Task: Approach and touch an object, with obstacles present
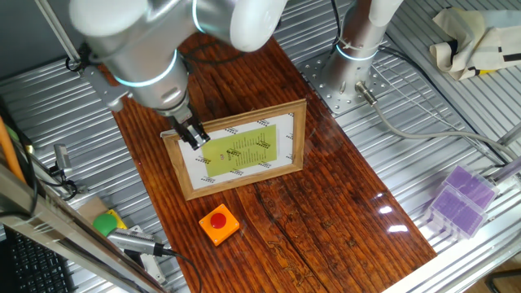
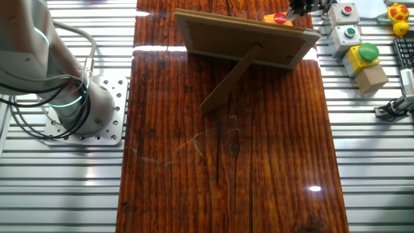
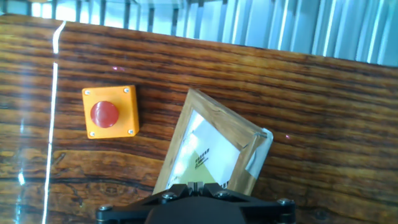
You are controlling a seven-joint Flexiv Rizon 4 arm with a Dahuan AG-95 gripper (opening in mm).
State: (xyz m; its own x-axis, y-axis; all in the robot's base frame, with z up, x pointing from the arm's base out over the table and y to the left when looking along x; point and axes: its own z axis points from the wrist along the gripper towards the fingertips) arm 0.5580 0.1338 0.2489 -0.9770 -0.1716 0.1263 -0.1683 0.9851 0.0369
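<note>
The orange box with a red button (image 1: 219, 224) lies on the wooden board near its front edge. It shows at left in the hand view (image 3: 110, 112), and its top peeks over the frame in the other fixed view (image 2: 278, 18). The wooden picture frame (image 1: 240, 148) stands upright with a yellow-green sheet inside; its back and prop show in the other fixed view (image 2: 246, 42). My gripper (image 1: 194, 135) hangs over the frame's upper left corner, fingers together and empty. In the hand view (image 3: 194, 185) the frame (image 3: 214, 149) lies right under the fingers, with the box off to the left.
Button boxes and a green-and-yellow item (image 2: 363, 57) sit beside the board's left side, also in the one fixed view (image 1: 108, 222). The arm's base (image 1: 358, 45) stands on the metal table behind the board. A purple rack (image 1: 460, 199) sits at right.
</note>
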